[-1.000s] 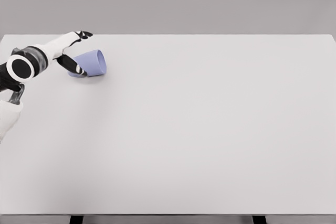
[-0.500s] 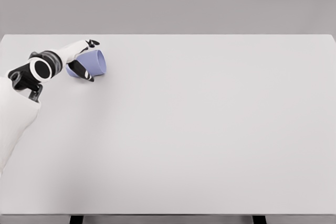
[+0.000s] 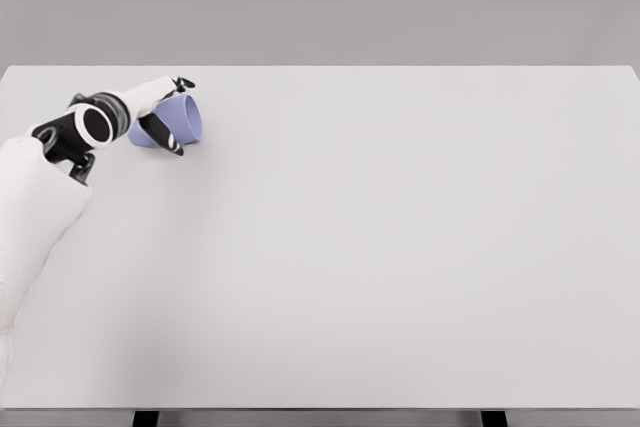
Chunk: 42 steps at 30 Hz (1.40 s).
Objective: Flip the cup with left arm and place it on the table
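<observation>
My left hand [image 3: 160,112] has its fingers [image 3: 170,141] curled around the blue cup [image 3: 182,119], which lies on its side at the table's [image 3: 400,247] far left corner.

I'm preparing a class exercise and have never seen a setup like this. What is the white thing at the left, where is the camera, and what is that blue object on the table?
This is a simulator's render, seen from a camera on a humanoid robot's head, looking down at a pale table. The white shape is its left arm, ending in a five-finger left hand. The blue object is a cup lying on its side near the table's far left corner. The fingers reach around it, above and below; whether they grip it firmly is unclear. The right arm is out of view.
</observation>
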Available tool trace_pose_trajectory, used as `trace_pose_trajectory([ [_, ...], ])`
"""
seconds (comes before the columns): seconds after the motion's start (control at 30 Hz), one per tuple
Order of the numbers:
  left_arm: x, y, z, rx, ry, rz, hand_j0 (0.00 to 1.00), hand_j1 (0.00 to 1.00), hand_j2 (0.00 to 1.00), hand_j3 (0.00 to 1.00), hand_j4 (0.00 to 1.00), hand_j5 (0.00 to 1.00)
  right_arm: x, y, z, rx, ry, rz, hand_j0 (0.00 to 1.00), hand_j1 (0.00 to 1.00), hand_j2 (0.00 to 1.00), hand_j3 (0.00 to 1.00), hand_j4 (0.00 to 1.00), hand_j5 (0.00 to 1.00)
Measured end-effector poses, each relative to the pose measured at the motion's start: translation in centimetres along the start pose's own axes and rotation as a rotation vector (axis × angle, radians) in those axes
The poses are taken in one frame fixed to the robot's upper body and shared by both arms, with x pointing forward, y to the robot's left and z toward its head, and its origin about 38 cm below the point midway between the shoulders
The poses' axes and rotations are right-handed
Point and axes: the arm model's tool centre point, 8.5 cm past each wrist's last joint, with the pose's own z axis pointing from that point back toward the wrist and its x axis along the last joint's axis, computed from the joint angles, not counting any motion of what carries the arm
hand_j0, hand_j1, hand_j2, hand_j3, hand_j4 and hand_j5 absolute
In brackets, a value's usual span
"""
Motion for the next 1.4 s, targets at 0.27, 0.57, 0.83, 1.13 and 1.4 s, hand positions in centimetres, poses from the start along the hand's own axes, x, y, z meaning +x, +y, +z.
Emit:
trace_pose_trajectory([
  [0.27, -0.3, -0.1, -0.5, -0.011, 0.015, -0.003, 0.96, 0.96, 0.96, 0.96, 0.96, 0.96, 0.0, 0.0, 0.0, 0.0, 0.0, 0.0, 1.0, 1.0, 1.0, 1.0, 1.0, 1.0],
  [0.57, -0.8, -0.2, -0.8, -0.018, 0.03, 0.001, 0.78, 0.78, 0.78, 0.78, 0.78, 0.78, 0.0, 0.0, 0.0, 0.0, 0.0, 0.0, 1.0, 1.0, 1.0, 1.0, 1.0, 1.0],
  [0.83, -0.9, -0.1, -0.8, -0.02, 0.03, 0.001, 0.6, 0.6, 0.6, 0.6, 0.6, 0.6, 0.0, 0.0, 0.0, 0.0, 0.0, 0.0, 1.0, 1.0, 1.0, 1.0, 1.0, 1.0],
  [1.13, -0.6, 1.6, -0.3, 0.0, 0.002, 0.058, 0.54, 0.54, 0.54, 0.54, 0.54, 0.54, 0.0, 0.0, 0.0, 0.0, 0.0, 0.0, 1.0, 1.0, 1.0, 1.0, 1.0, 1.0],
  [1.4, -1.1, 4.0, 1.2, 0.052, -0.07, 0.181, 0.54, 0.54, 0.54, 0.54, 0.54, 0.54, 0.0, 0.0, 0.0, 0.0, 0.0, 0.0, 1.0, 1.0, 1.0, 1.0, 1.0, 1.0],
])
